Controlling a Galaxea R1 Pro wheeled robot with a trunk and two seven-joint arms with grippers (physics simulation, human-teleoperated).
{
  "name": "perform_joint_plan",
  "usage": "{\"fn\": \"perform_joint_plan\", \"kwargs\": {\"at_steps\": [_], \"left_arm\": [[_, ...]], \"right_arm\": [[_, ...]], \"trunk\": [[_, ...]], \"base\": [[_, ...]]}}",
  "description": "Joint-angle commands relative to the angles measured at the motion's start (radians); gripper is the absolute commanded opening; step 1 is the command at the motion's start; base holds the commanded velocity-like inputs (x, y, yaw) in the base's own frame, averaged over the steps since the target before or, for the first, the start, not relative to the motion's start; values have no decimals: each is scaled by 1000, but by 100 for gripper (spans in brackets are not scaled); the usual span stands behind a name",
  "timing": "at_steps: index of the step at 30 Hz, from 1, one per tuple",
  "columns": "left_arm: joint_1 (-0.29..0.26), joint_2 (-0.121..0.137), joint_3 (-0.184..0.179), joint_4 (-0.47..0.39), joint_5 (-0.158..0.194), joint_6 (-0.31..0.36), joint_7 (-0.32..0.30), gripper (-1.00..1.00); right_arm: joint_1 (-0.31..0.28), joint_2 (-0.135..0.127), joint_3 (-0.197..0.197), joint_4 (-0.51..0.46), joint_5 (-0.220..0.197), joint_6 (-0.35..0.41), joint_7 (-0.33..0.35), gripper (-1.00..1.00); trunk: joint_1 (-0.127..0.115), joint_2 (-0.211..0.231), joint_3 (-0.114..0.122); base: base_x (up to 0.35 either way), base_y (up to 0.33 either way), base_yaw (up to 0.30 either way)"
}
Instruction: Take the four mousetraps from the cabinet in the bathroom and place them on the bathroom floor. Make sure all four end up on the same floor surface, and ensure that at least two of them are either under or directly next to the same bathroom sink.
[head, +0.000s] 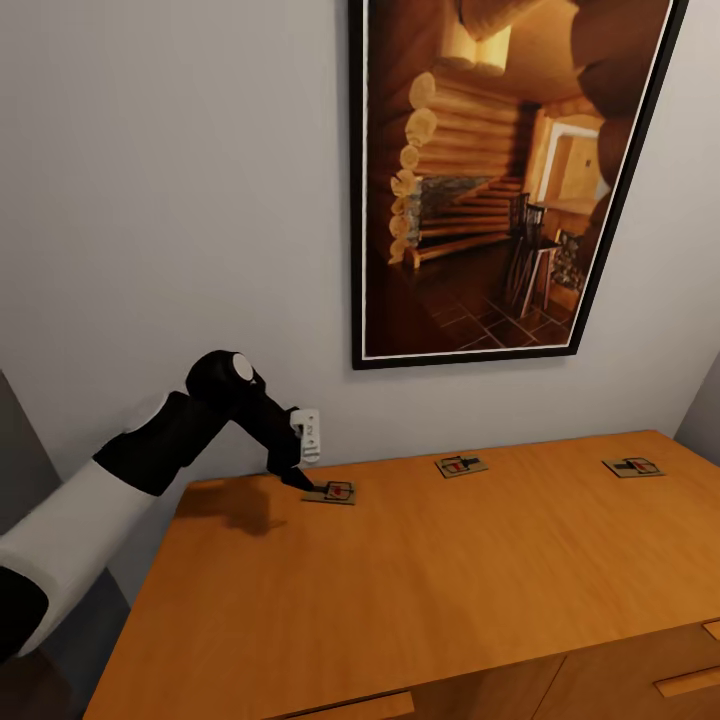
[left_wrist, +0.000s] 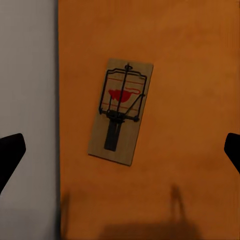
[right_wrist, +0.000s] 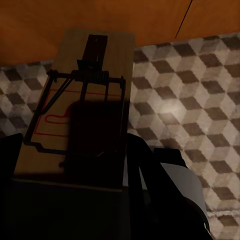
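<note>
soft, even light fills the head view; the cabinet (head: 430, 570) top glows warm with no glare, and the arm drops a blurred shadow beside the nearest mousetrap (head: 331, 492). the left wrist view is dimmer, with faint shadows. the right wrist view is darkest: a heavy shadow covers the held mousetrap (right_wrist: 80, 105), and the floor (right_wrist: 190, 95) carries a pale sheen.

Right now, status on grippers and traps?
Left gripper open above the nearest mousetrap. Right gripper shut on a held mousetrap. Two more on cabinet top. Nothing blocking.
</note>
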Motion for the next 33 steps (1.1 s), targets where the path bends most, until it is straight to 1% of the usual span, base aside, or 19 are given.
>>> {"fn": "perform_joint_plan", "kwargs": {"at_steps": [1, 11, 33], "left_arm": [[-1, -1, -1, -1, -7, 11, -7, 100], [-1, -5, -1, 0, -7, 11, -7, 100], [-1, -1, 0, -1, -9, 11, -7, 100]], "right_arm": [[-1, 0, 8, 1, -12, -4, 5, -100], [-1, 0, 8, 1, -12, -4, 5, -100], [-1, 0, 8, 1, -12, -4, 5, -100]], "trunk": [[0, -1, -1], [0, -1, -3], [0, -1, -37]], "base": [[0, 0, 0], [0, 0, 0], [0, 0, 0]]}}
